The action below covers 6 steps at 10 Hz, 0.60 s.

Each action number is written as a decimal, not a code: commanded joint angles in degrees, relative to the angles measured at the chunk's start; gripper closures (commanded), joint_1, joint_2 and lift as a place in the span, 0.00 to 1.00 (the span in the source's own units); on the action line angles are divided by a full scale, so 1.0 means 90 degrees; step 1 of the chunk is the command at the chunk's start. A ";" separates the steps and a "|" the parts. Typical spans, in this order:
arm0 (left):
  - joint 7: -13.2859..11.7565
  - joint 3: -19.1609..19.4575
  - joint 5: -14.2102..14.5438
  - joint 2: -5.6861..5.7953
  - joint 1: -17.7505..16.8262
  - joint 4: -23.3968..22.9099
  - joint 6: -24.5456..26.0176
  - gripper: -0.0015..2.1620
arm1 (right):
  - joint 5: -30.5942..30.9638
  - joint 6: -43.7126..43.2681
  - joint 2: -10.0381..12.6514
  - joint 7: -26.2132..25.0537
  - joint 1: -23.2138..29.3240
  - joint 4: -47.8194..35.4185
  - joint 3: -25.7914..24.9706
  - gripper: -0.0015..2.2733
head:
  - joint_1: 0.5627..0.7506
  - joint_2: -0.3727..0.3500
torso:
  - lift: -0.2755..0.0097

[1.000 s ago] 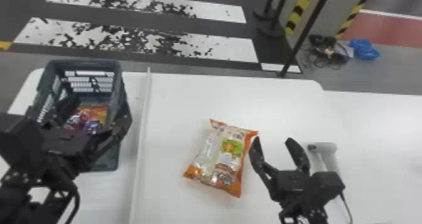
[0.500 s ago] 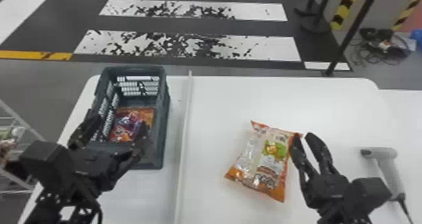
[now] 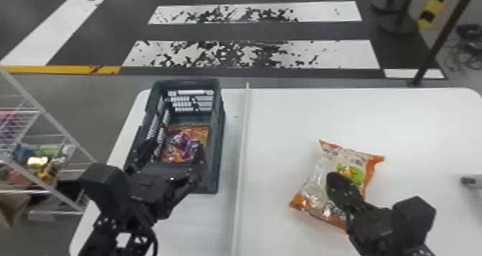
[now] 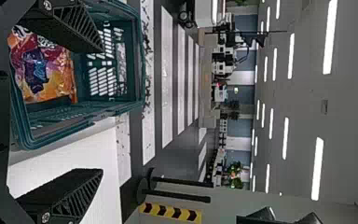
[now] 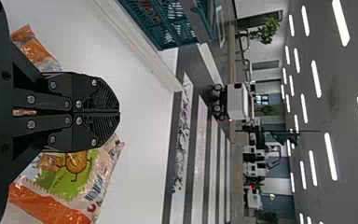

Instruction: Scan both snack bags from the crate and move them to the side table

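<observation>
- The orange-and-clear snack bag (image 3: 331, 201) lies on the white worktop (image 3: 287, 119), to the right of the pale strip (image 3: 244, 140), its printed front facing up.
- Its long axis runs aslant: one end points away from the robot and somewhat right, the other back toward the robot and left.
- The far end shows an orange edge with a sharp corner at its left; the near end is orange too, partly behind the right pincer (image 3: 334, 178).
- In the right wrist view, the right pincer (image 5: 119, 112) is fully closed, its two tips meeting, and nothing shows held between them; it is over the bag, though whether it touches cannot be told.
- The purple-and-orange snack bag (image 3: 179, 144) lies inside the crate (image 3: 221, 129), left of the strip. Its far edge runs crosswise, parallel to the crate's far wall; which way its long axis goes cannot be told.
- The crate's own long axis points away from the robot, roughly along the strip.
- The left pincer (image 3: 174, 148) is over the crate's near part, fingers spread wide, holding nothing.
- Part of the scanner (image 3: 471, 181) shows at the head view's right edge, its dark end toward the left.
</observation>
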 commanded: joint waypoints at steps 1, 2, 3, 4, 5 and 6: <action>-0.0009 -0.0001 0.0035 0.0007 0.0016 0.0042 0.0000 0.04 | 0.0223 0.0291 0.0004 0.0102 -0.0175 0.0137 0.0154 0.94 | 0.70 0.73 | 0.70; -0.0028 -0.0001 0.0074 -0.0003 0.0016 0.0072 0.0000 0.04 | 0.0321 0.0408 0.0004 0.0180 -0.0341 0.0303 0.0212 0.94 | 0.70 0.75 | 0.70; -0.0048 -0.0011 0.0074 -0.0003 0.0016 0.0091 0.0000 0.04 | 0.0428 0.0505 0.0004 0.0190 -0.0507 0.0449 0.0291 0.94 | 0.70 0.76 | 0.70; -0.0058 -0.0020 0.0074 0.0007 0.0016 0.0091 0.0000 0.04 | 0.0497 0.0583 0.0004 0.0190 -0.0624 0.0537 0.0330 0.94 | 0.70 0.77 | 0.70; -0.0087 -0.0020 0.0094 0.0007 0.0016 0.0101 0.0020 0.04 | 0.0575 0.0740 0.0004 0.0248 -0.0712 0.0605 0.0378 0.94 | 0.70 0.78 | 0.70; -0.0087 -0.0020 0.0104 0.0027 0.0016 0.0101 0.0020 0.04 | 0.0663 0.0955 0.0004 0.0238 -0.0741 0.0615 0.0408 0.94 | 0.70 0.78 | 0.70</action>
